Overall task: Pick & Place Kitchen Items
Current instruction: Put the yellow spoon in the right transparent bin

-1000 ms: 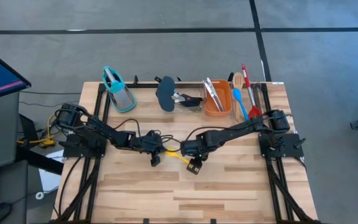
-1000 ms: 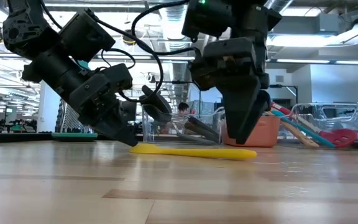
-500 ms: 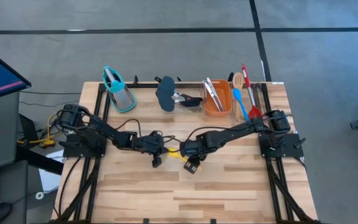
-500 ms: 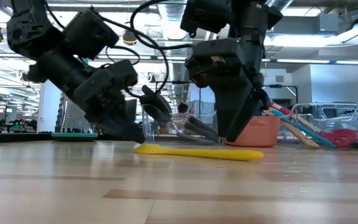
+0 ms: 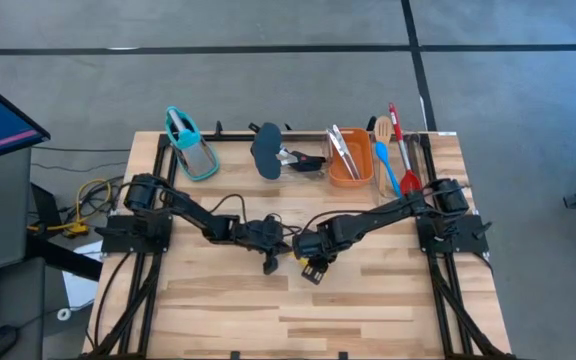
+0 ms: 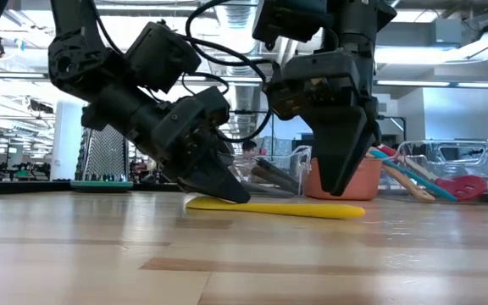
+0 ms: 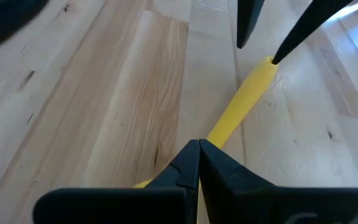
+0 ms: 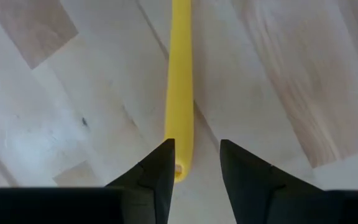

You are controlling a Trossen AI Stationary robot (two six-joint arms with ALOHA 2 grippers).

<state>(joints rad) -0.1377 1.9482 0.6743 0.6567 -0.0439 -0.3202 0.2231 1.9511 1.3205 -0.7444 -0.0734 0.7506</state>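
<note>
A yellow spoon [image 6: 269, 207] lies flat on the wooden table, near its middle. My left gripper [image 6: 234, 195] comes in slanting from the table's left and is shut, with its tips down at the spoon's bowl end. My right gripper [image 8: 197, 158] points down over the spoon's other end and is open. The handle's free end [image 8: 179, 167] lies between its two fingers, close beside one of them, and I cannot tell whether that finger touches it. The left wrist view shows the handle [image 7: 241, 106] running away to the right gripper's fingertips. My left gripper rests its shut fingertips [image 7: 191, 158] on top of the yellow spoon near its bowl end [image 6: 200, 202]. It comes slanting down from the table's left, along the spoon's length. The spoon stays flat on the table.
Along the far edge stand a teal-framed utensil [image 5: 190, 146], a dark spatula [image 5: 267, 152], an orange tub [image 5: 348, 162] holding tongs, and a clear tray with red, blue and wooden spoons [image 5: 392, 152]. The table's near half is bare wood [image 5: 368, 320].
My left gripper has moved toward the table's right and down, still shut, and its tips now sit at the spoon's bowl end. The spoon has slid a little toward the table's right, still flat on the table.
</note>
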